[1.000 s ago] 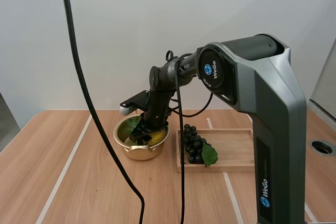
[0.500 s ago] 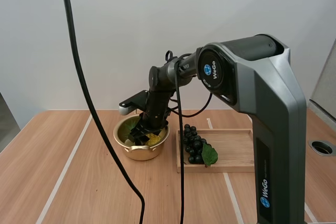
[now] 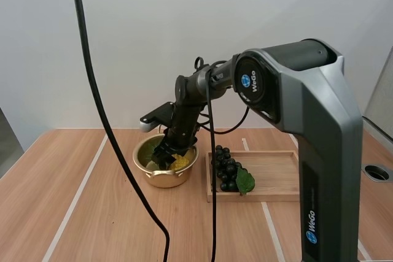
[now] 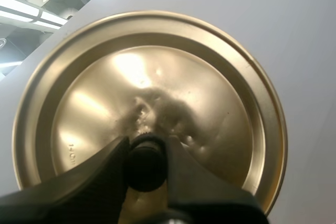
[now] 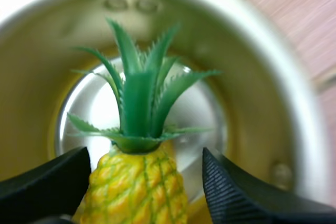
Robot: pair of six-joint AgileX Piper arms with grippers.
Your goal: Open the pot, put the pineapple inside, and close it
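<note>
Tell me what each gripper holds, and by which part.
Left gripper: the lid, by its black knob. Right gripper: fingers apart around the pineapple in the pot, apparently gripping nothing.

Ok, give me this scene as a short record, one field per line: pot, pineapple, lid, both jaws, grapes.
pot: open, on the table, left of the tray
pineapple: inside the pot
right jaws: open, one each side of the pineapple
lid: off the pot
left jaws: shut on the lid's knob
grapes: on the tray
</note>
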